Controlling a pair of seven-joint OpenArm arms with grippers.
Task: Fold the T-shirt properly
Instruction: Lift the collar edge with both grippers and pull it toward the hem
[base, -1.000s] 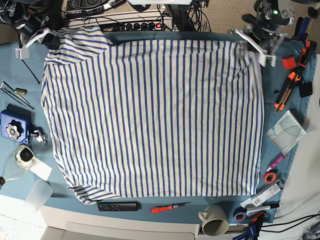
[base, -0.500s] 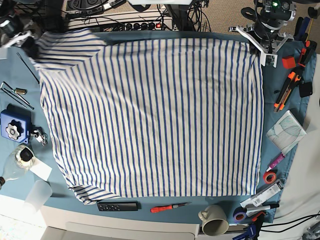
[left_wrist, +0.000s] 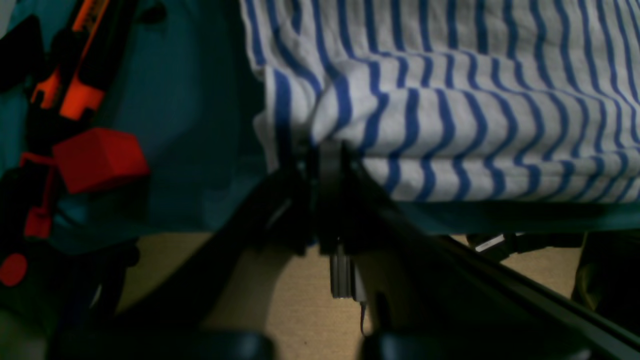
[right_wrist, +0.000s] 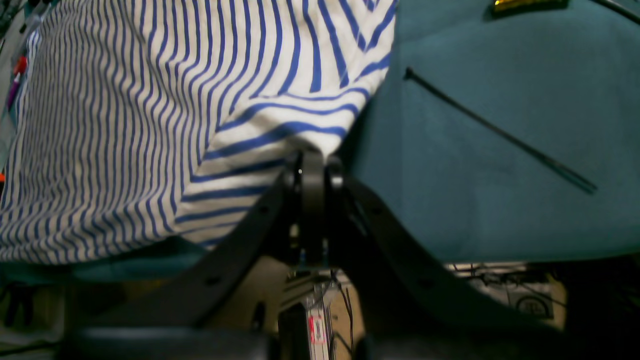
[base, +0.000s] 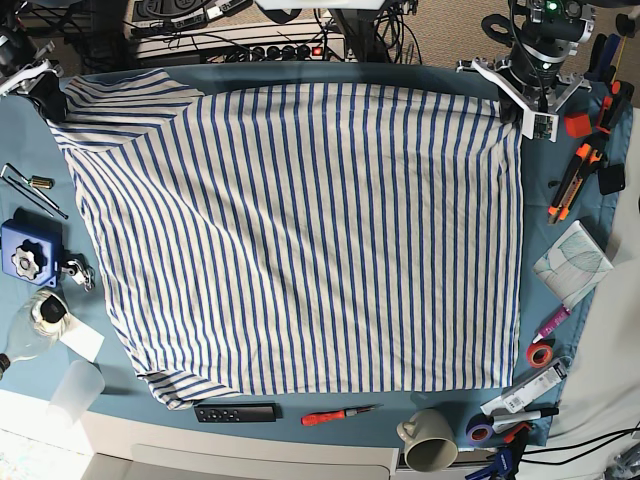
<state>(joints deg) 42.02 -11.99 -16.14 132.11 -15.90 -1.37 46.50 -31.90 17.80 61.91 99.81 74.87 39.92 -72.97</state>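
Hands (base: 514, 116) grip the shirt (base: 300, 230) (blue-striped, spread wide).

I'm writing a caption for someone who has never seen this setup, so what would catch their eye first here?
The big striped T-shirt comes first, spread across the middle of the table. Next are the two dark grippers at its far corners, the left and the right, each shut on the cloth. After that, the bright red cube stands out beside the left gripper.

Striped T-shirt (right_wrist: 300, 55) in closed jaws
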